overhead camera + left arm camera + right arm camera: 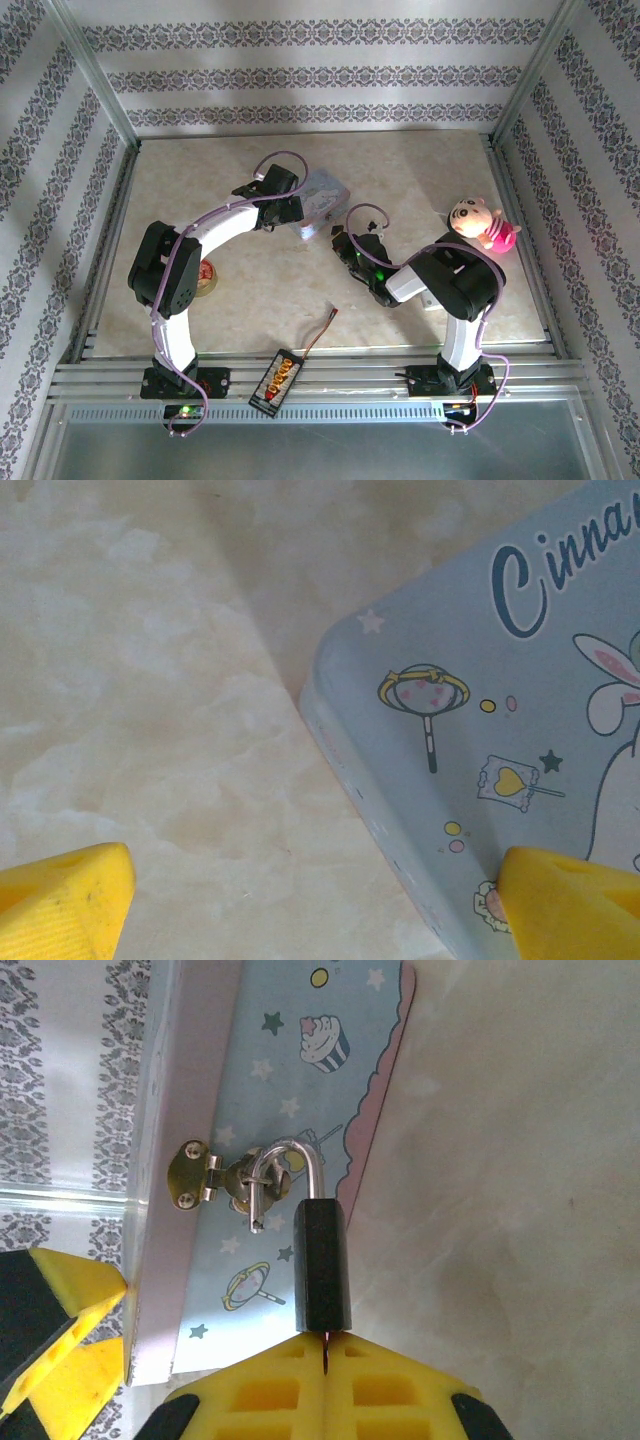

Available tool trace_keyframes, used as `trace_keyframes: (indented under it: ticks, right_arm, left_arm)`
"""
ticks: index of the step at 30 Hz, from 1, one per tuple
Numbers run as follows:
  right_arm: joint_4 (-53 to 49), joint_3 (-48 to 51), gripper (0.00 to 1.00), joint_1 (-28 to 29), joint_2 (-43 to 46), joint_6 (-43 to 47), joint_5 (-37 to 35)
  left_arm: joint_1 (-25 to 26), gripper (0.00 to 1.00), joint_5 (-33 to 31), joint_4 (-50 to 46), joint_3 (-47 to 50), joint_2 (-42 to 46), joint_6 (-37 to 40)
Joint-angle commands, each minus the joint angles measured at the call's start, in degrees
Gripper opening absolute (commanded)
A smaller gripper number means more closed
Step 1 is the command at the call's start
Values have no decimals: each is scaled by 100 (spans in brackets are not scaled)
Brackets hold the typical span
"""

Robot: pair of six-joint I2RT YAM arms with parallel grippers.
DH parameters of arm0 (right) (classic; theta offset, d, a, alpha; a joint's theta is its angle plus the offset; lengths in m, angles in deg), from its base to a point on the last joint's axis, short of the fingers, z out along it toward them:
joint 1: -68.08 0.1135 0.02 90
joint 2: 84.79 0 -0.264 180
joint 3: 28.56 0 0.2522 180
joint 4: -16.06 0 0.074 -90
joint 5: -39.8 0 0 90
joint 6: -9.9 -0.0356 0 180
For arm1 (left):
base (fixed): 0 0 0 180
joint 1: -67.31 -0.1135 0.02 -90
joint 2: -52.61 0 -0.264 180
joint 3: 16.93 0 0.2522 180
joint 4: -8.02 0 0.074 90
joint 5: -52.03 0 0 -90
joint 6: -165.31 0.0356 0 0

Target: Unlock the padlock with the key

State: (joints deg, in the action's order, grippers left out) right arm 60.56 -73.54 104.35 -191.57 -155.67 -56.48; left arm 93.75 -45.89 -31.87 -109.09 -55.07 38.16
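1. The left arm (225, 225) reaches out to the blue tin (325, 195) in the middle of the desk (420, 170).
2. The left jaws are wide apart. One yellow finger (65, 900) is over the bare desk. The other one is over the lid of the tin. The corner of the tin sits between them. They hold nothing.
3. The right arm (410, 283) comes at the tin from the right.
4. The right jaws are pressed tight together on the key (325, 1355). Only a thin bit of the key shows between the two yellow tips.
5. The padlock (322, 1265) is small and dark. Its bottom end touches the tips of the right jaws, and the key goes into it there.
6. The padlock hangs by its silver loop (290, 1155) from a little gold clasp (215, 1175) on the side of the tin. I cannot tell if the loop is locked or loose.
7. A soft toy (482, 225) lies far off to the right. A small round roll (205, 278) sits by the left arm. A black board with wires (278, 380) lies at the near edge.
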Motion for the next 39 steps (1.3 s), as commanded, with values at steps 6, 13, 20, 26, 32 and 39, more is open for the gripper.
trace_keyframes:
  ticks: [6,13,20,26,32,39]
  right_arm:
    - [735,31,0,58,-184,-186,-278]
    - [748,-97,0,63,-325,-212,-171]
    - [765,-114,0,52,-347,-216,-213]
    - [775,-164,0,16,-374,-230,-191]
    - [835,-193,0,10,-396,-264,-190]
    - [922,-156,0,-23,-412,-322,-242]
  left_arm:
    - [-55,93,107,-344,210,-30,6]
    - [-50,93,57,-340,228,-5,14]
    - [-44,93,98,-305,210,-49,2]
    - [-53,93,85,-305,228,-52,6]
    - [-55,93,89,-313,223,-53,6]
    - [-55,93,71,-323,247,-16,14]
